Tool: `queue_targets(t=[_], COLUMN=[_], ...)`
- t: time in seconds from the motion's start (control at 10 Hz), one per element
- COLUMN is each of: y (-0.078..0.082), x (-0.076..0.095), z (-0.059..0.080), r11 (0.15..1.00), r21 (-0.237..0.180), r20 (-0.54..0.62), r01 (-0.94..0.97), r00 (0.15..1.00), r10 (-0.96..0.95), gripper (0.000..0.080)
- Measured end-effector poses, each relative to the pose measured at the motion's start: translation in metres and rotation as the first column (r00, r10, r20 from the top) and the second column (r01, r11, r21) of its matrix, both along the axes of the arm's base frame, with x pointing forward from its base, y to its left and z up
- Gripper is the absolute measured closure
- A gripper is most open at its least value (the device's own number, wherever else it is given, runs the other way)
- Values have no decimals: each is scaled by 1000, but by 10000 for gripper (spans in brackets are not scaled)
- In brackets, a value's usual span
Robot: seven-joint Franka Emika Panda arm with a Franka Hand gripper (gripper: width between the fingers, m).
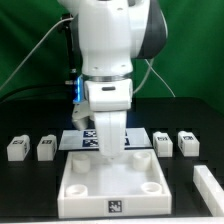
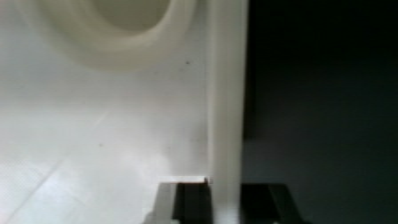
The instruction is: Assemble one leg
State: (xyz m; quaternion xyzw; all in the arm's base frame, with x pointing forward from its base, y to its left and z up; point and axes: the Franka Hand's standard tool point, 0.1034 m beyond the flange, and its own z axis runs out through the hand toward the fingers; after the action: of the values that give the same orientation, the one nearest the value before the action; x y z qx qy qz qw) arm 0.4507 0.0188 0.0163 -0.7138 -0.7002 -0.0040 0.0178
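While the gripper [image 1: 108,143] pinches the square tray's [image 1: 75,190] back wall at centre frame, no leg is in hand.
Its fingers [image 2: 178,205] sit tight on both sides of the wall, probably to shift the tray. The nearest leg [image 1: 163,142] lies right of centre, one of four rowed across mid-frame on the black table [image 1: 30,190], with a green backdrop behind.

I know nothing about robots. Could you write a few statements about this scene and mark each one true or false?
1. The gripper holds a leg. False: its fingers straddle the wall of the white tray, and all four legs lie loose on the table.
2. Two legs lie on each side of the arm. True.
3. The white tray stands on edge. False: it lies flat, sockets up.
4. In the exterior view, the marker board lies beyond the tray. True.
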Motion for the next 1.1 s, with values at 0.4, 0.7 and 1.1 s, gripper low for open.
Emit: queue_targets(t=[0.4,0.7,1.1], y=[27,45,47], x=[30,39,40], z=[-2,-3,-3], r11=[999,1000,1000], r21=[20,26,27], r20=[31,37,40], r01=[-28,-18,-1], r00=[999,999,999], r10=[28,17,0], gripper=[741,741,741])
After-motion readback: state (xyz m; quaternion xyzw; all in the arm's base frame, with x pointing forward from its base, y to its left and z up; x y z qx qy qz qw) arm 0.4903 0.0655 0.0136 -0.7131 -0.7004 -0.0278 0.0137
